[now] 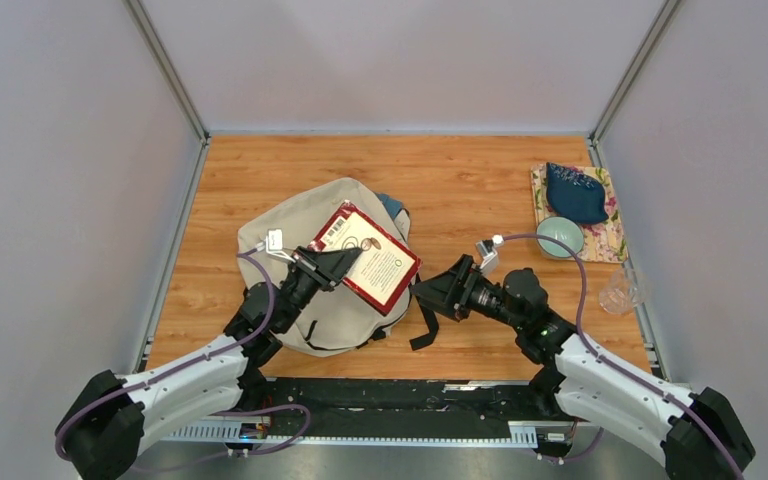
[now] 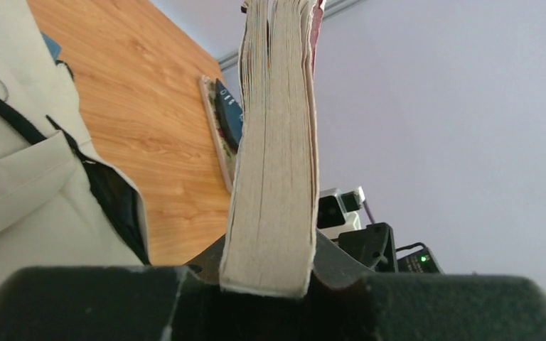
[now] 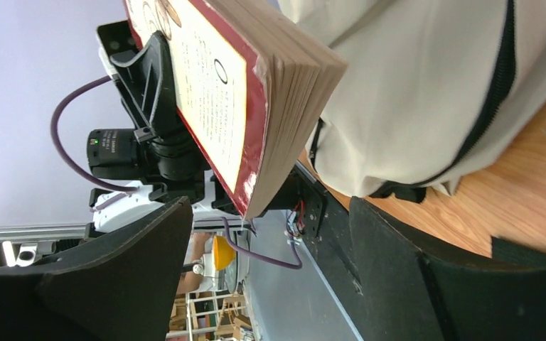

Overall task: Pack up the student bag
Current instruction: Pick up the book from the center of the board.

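red-covered book (image 1: pixel 378 258), clamped in the left gripper (image 1: pixel 340 265), hangs over the student bag (image 1: pixel 295 215) at nine o'clock on the table (image 1: pixel 480 180), the right gripper (image 1: pixel 428 296) wide and empty at its three o'clock; loading is under way, and next the right gripper must take hold of the book, the bag's mouth (image 2: pixel 117 206) seemingly half-hidden beneath.

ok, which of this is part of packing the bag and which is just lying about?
In the job: student bag, book held by left gripper, right gripper open.
Lying about: dark blue pouch, teal bowl, floral mat, clear cup.
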### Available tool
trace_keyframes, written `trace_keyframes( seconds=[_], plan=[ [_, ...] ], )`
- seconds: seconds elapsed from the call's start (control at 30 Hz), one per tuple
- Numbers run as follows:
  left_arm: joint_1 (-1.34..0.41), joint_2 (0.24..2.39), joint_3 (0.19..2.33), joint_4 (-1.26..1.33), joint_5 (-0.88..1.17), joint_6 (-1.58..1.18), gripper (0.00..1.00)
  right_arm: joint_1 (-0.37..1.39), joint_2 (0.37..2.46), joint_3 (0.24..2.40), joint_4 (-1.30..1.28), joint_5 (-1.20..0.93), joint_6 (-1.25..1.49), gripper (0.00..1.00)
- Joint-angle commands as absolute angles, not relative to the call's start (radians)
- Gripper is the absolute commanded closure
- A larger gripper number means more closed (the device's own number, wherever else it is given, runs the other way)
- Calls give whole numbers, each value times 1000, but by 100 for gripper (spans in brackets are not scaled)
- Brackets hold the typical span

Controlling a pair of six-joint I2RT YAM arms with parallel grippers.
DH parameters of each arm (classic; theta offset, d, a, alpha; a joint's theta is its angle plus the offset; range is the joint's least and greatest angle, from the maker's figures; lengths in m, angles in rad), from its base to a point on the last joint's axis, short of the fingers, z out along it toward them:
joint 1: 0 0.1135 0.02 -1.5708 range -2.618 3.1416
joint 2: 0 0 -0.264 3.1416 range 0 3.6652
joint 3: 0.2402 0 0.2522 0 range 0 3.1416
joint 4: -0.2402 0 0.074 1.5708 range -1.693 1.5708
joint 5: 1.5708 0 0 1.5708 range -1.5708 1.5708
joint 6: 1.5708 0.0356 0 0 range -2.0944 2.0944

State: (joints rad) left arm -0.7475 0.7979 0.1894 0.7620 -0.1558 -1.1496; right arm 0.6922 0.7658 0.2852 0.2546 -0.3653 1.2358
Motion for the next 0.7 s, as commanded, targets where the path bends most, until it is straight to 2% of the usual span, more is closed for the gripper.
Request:
trace_keyframes(
  seconds=[0.0, 0.1, 0.43, 0.57, 0.63, 0.67],
  plan=[
    [-746, 813, 193, 991, -129, -1241, 100, 718, 822, 299, 482, -296, 1275, 16],
    [-747, 839, 190, 1047, -114, -1264, 100, 722, 863, 321, 489, -299, 1276, 16],
    [-747, 908, 178, 1143, -86, -1313, 100, 733, 1014, 350, 750, -318, 1319, 16],
    [-746, 916, 173, 1146, -80, -1316, 100, 733, 1074, 373, 814, -318, 1342, 18],
    [-747, 922, 173, 1152, -75, -1321, 100, 732, 1098, 386, 847, -328, 1358, 23],
    [-746, 923, 173, 1158, -75, -1322, 100, 733, 1110, 390, 860, -331, 1364, 31]
  ],
)
